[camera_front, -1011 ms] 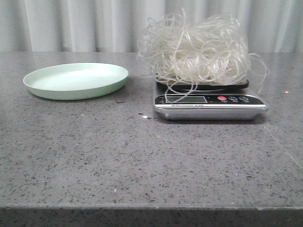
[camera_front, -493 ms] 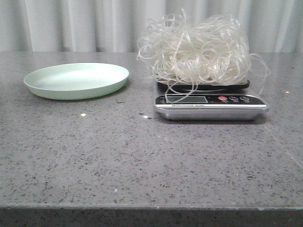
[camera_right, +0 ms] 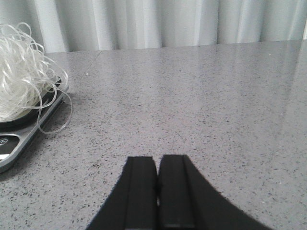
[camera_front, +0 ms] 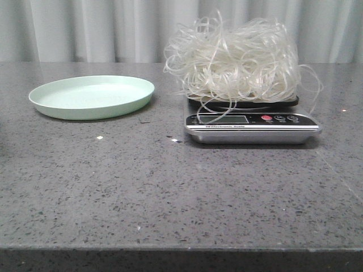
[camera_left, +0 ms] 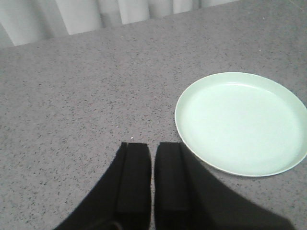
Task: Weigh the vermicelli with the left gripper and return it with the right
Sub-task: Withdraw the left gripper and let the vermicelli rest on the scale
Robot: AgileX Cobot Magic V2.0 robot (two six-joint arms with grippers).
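All of the vermicelli [camera_front: 235, 59] sat heaped on the kitchen scale [camera_front: 252, 126], well apart from the pale green plate [camera_front: 91, 96] on the grey speckled surface [camera_front: 170, 192]. Left gripper [camera_left: 152, 178] and right gripper [camera_right: 157, 190] hovered over bare stone — jaws clenched, grasping nothing.

Whitish vermicelli [camera_front: 235, 59]; pale green plate [camera_front: 91, 96]; silver/black scale [camera_front: 252, 126] (red btn); grey speckled table [camera_front: 170, 192]; black hands.

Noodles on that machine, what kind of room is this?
Probably a kitchen-style test counter: a speckled stone table, a food scale holding noodles, and a green plate, with curtains behind.
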